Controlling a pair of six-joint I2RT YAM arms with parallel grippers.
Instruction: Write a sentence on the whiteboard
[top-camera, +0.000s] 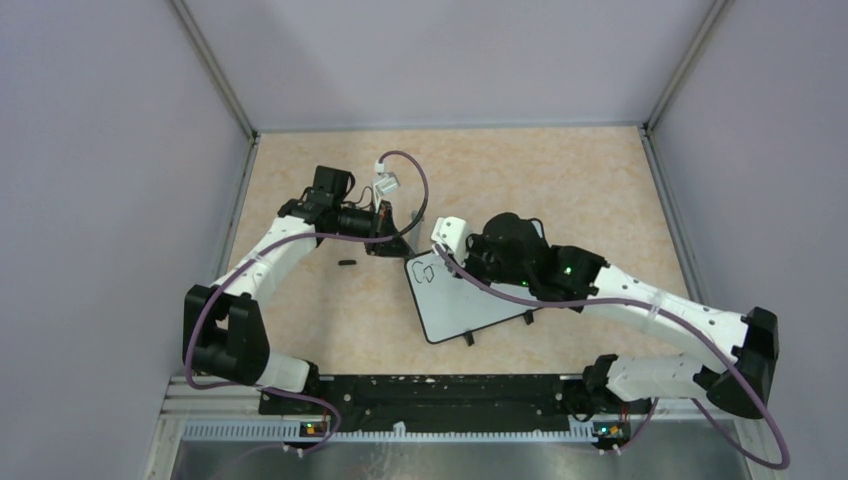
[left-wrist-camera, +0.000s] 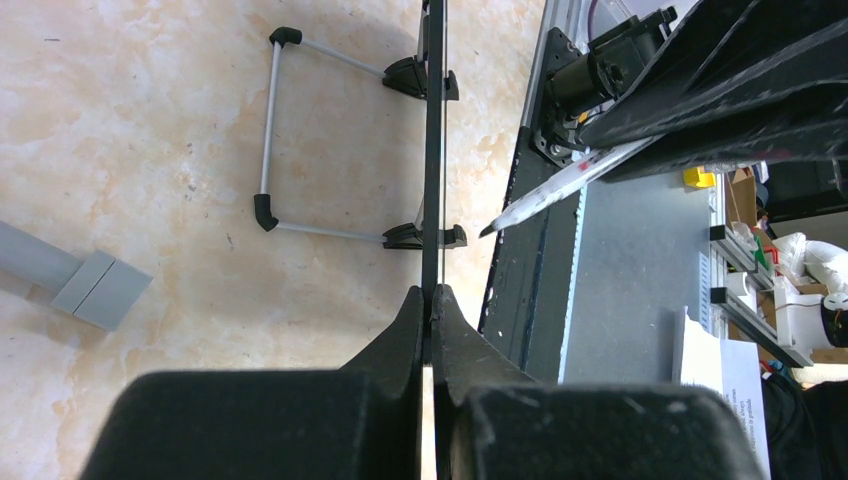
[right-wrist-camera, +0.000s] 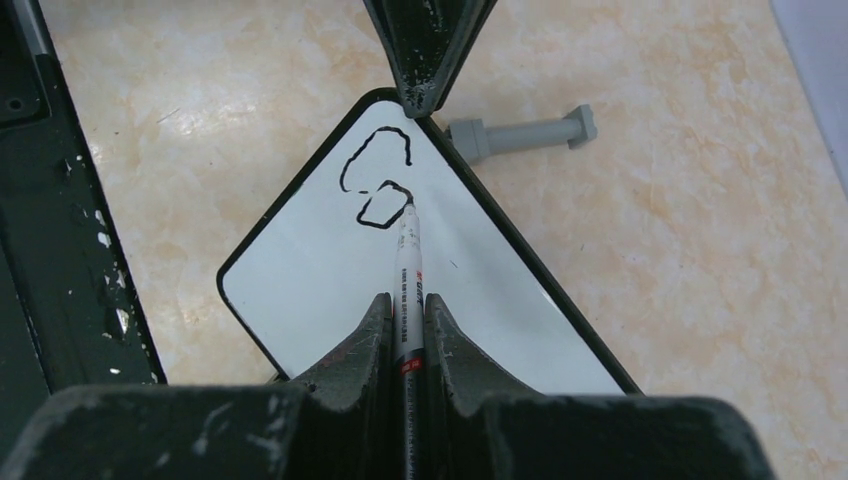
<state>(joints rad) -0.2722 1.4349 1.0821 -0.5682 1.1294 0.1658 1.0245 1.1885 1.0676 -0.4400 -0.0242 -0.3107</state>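
The whiteboard (top-camera: 470, 305) lies tilted on the beige table; it also shows in the right wrist view (right-wrist-camera: 320, 280) and edge-on in the left wrist view (left-wrist-camera: 433, 150). My left gripper (left-wrist-camera: 432, 296) is shut on its far corner, also seen from above (top-camera: 400, 245). My right gripper (right-wrist-camera: 408, 305) is shut on a white marker (right-wrist-camera: 408, 255), whose tip is just off the board. Of the sentence, only a black "C" (right-wrist-camera: 347, 170) and an almost closed "o" (right-wrist-camera: 372, 223) show near that corner. The marker also shows in the left wrist view (left-wrist-camera: 560, 185).
A small black cap (top-camera: 347, 263) lies on the table left of the board. A grey bar-shaped piece (right-wrist-camera: 520, 132) lies beyond the board's corner. The board's wire stand (left-wrist-camera: 268, 130) juts out behind it. Grey walls enclose the table; a black rail (top-camera: 430, 392) runs along the near edge.
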